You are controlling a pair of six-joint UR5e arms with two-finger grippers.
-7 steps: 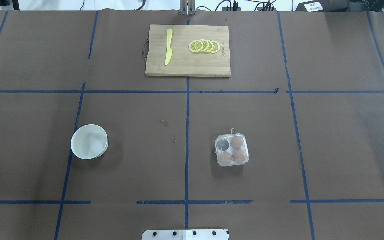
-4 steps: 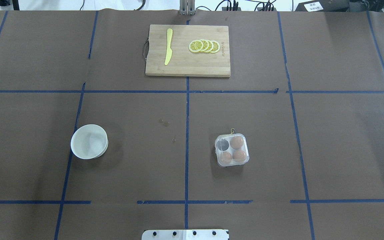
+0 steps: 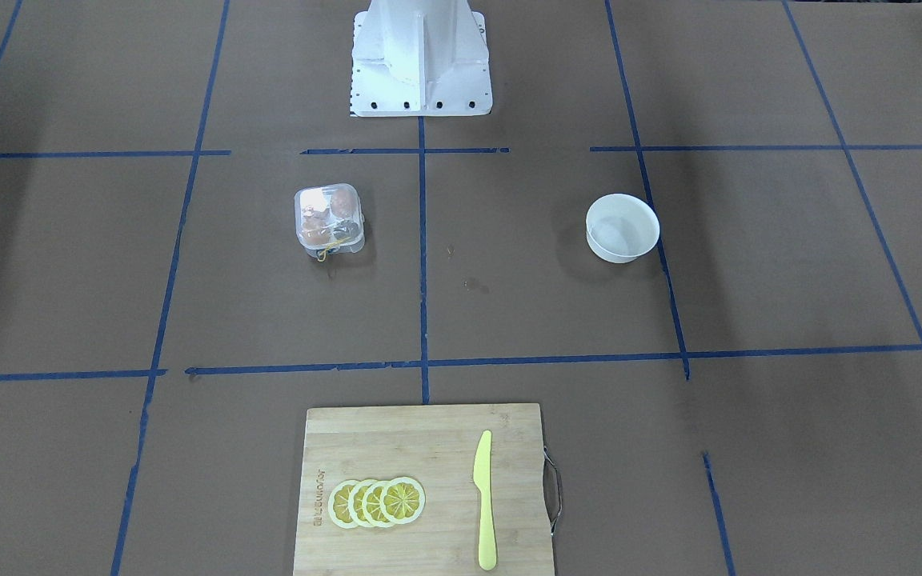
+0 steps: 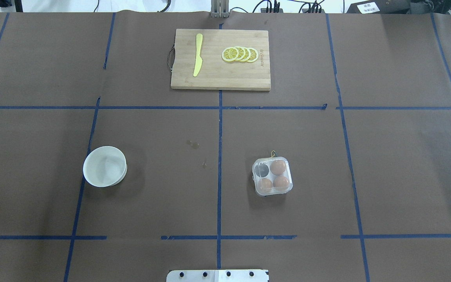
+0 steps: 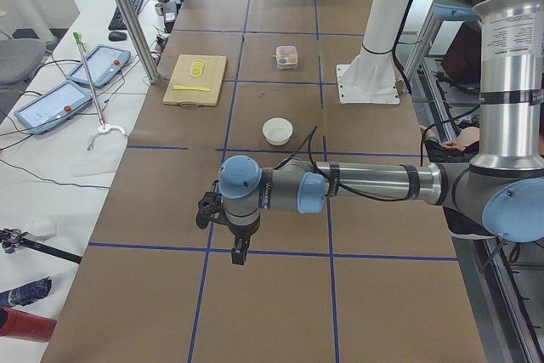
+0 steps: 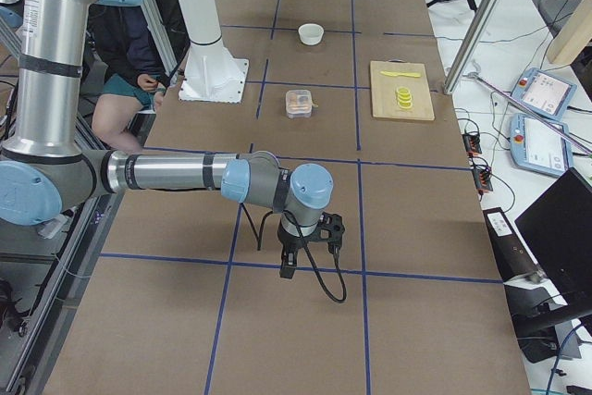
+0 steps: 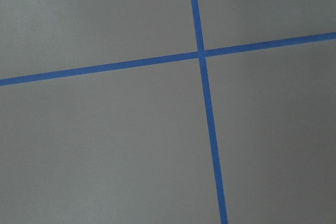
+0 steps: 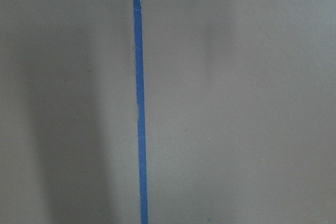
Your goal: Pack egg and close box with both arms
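The clear plastic box (image 4: pixel 272 176) stands right of the table's centre line and also shows in the front-facing view (image 3: pixel 329 220). Its lid looks lowered over the cups. Three orange-brown eggs fill three cups; one egg (image 4: pixel 278 167) is at the far right, and the far-left cup is empty. A yellow string (image 4: pixel 273 153) lies at its far edge. My left gripper (image 5: pixel 240 251) hangs far off at the table's left end. My right gripper (image 6: pixel 289 264) hangs far off at the right end. Both show only in side views, and both are open.
A white bowl (image 4: pixel 105 166) with nothing in it stands left of centre. A wooden cutting board (image 4: pixel 220 74) at the far edge carries a yellow knife (image 4: pixel 198 55) and lemon slices (image 4: pixel 240 54). The white pedestal (image 3: pixel 419 60) stands at the near edge.
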